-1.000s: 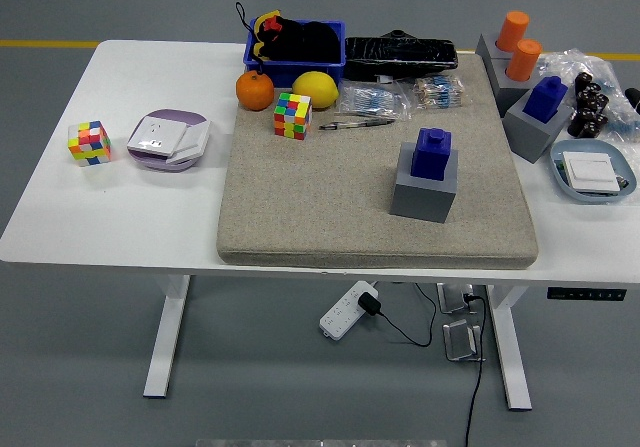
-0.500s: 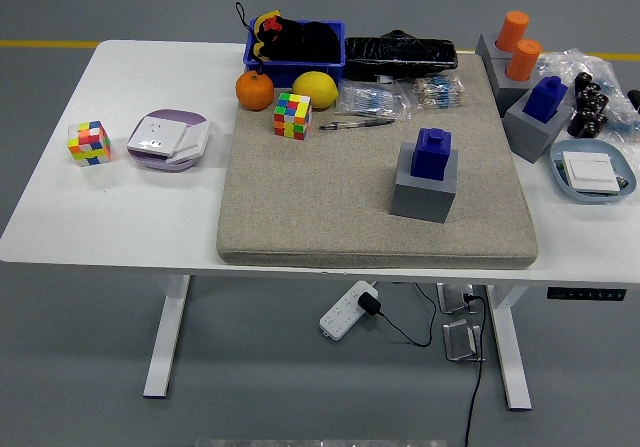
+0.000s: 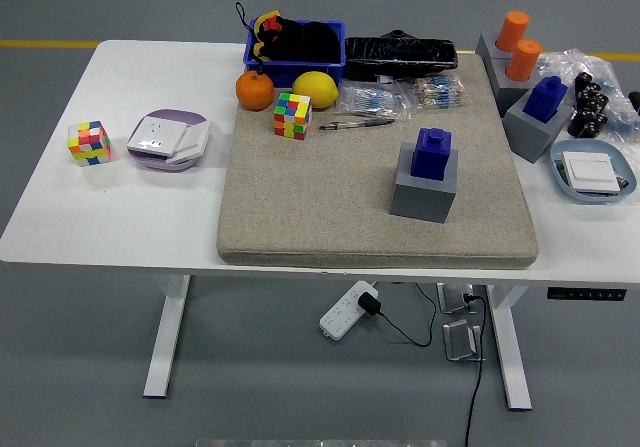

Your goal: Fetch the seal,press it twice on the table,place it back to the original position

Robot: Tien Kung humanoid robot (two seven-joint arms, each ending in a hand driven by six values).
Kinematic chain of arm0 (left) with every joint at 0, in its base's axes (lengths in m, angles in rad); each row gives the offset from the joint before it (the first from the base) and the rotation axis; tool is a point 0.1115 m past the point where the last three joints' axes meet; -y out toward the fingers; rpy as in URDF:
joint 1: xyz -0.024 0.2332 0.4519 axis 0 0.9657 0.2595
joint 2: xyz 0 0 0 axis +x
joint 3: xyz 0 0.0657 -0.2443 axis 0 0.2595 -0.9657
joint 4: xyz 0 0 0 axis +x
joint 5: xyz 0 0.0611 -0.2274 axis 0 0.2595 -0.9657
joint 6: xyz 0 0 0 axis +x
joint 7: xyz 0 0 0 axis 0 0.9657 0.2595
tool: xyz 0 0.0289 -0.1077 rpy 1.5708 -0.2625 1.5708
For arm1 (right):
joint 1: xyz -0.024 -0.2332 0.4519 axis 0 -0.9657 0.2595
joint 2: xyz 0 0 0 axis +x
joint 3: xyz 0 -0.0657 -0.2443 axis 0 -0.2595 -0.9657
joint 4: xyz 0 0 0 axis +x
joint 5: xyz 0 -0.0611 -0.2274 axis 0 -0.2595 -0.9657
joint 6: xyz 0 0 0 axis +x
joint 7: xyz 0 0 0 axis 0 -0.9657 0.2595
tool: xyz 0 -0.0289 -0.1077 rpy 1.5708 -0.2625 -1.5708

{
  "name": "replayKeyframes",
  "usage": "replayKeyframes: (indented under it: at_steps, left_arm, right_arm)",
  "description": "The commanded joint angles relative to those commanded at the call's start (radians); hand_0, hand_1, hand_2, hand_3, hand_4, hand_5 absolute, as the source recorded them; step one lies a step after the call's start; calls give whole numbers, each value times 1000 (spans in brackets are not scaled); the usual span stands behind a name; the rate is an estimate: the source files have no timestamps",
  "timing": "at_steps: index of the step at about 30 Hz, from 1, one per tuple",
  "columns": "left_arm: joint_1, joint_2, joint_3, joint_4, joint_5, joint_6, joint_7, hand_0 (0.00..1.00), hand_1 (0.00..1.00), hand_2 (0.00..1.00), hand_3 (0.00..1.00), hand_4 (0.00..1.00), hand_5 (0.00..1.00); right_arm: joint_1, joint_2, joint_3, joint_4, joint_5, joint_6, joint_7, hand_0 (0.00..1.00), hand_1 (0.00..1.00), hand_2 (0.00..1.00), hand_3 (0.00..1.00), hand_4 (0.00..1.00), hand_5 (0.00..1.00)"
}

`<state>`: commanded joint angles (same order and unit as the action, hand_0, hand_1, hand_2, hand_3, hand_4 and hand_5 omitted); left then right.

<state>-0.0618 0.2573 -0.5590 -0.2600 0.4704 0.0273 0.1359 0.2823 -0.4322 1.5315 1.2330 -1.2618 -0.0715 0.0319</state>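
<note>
Blue seal (image 3: 433,154) seated upright in grey holder (image 3: 425,193) on mat (image 3: 330,202); no hand in view, grip state unknown; fits pre-fetch or post-return

A single head view is looking forward and down from high on the robot's side, standing far enough back that the whole white tabletop (image 3: 150,217) is fitting in the picture. Its near edge is running across the middle of the frame, with the table legs (image 3: 165,337) and a power strip (image 3: 347,310) on the grey floor showing beneath. The far edge is lying near the top, beside a yellow floor line (image 3: 45,43). The beige mat (image 3: 330,207) is sitting near centre.
</note>
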Motion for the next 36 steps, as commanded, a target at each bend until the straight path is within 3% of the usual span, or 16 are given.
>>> replayKeyframes:
  at_steps: [36]
  left_arm:
    - [-2,4,-4,-2,4,0,1,718,692,685,720,631,239]
  right_arm:
    - [-4,-2,-9,13,0,-2,-3,784,666,666,612,764,188]
